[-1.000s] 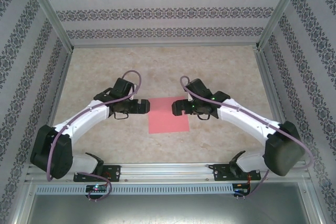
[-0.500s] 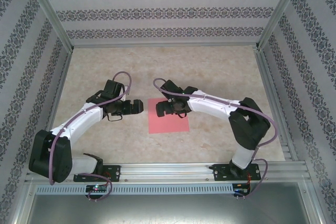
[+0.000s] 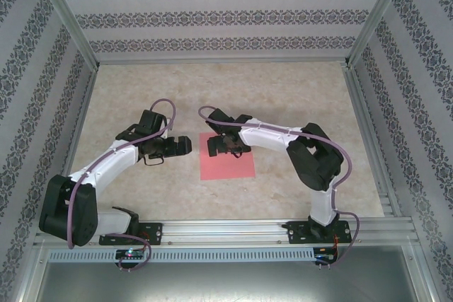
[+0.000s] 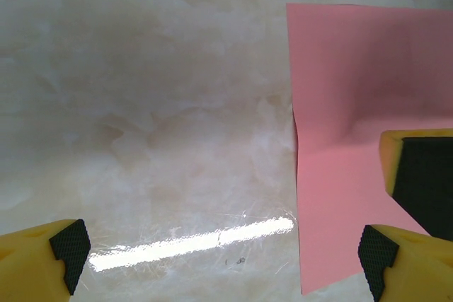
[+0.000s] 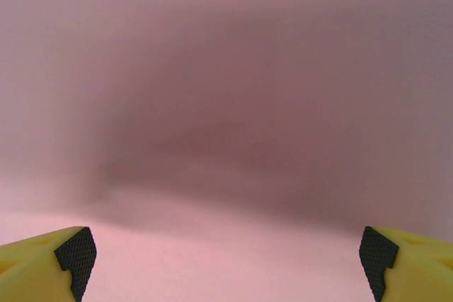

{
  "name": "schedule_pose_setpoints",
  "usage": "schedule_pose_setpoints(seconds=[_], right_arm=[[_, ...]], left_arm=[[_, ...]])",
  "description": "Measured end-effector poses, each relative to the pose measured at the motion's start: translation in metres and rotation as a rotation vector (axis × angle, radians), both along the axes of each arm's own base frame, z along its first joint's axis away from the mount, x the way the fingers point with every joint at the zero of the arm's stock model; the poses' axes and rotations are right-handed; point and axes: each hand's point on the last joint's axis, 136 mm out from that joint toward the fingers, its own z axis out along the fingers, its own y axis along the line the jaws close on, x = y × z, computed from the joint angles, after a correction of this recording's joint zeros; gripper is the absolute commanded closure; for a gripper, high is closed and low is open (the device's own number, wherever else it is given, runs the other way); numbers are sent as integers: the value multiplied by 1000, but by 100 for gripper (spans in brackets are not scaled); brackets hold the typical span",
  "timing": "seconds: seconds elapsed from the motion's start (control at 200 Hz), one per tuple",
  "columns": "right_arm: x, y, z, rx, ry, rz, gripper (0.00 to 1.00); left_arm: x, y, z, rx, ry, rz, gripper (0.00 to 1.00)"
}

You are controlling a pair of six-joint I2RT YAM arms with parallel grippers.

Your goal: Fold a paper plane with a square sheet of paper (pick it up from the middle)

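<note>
- salmon-pink square sheet of paper (image 3: 230,166) lying flat on the glossy marbled table (image 3: 297,97), between the two arms and not yet folded.
- right gripper (image 3: 214,146) low over the back middle part of the sheet, jaws spread wide with nothing between them; seen from its own wrist, pink paper (image 5: 226,104) across nearly the whole gap.
- left gripper (image 3: 182,146) over bare table just beside the sheet's left edge (image 4: 294,139), likewise wide open and empty.
- step in hand, as judged: lining up for the pickup from the middle.
- shift the right gripper toward the sheet's centre first; where it hangs now looks a little closer to the far edge than to the near one.
- come down gently and squarely, both pads meeting the paper together, then close slowly to raise a small ridge rather than scrape flat.
- use the faint hump that seems to show in the paper near the right gripper, if real, as the place to pinch.
- expect thin paper to slide on the shiny top; steady the left edge with the left gripper if needed.
- keep the two grippers from bumping, being near each other here.
</note>
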Motion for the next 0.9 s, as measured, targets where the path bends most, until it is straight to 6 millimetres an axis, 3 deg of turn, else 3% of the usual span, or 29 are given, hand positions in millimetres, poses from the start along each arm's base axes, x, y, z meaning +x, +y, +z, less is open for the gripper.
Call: schedule_pose_setpoints(seconds=[0.32,0.904], right_arm=[[1,-7,-15,-49,15,-26,4],[6,-7,-16,-61,2,-60,13]], left_arm=[[0,0,0,-4,1,2,0],[-1,-3,0,-19,6,-7,0]])
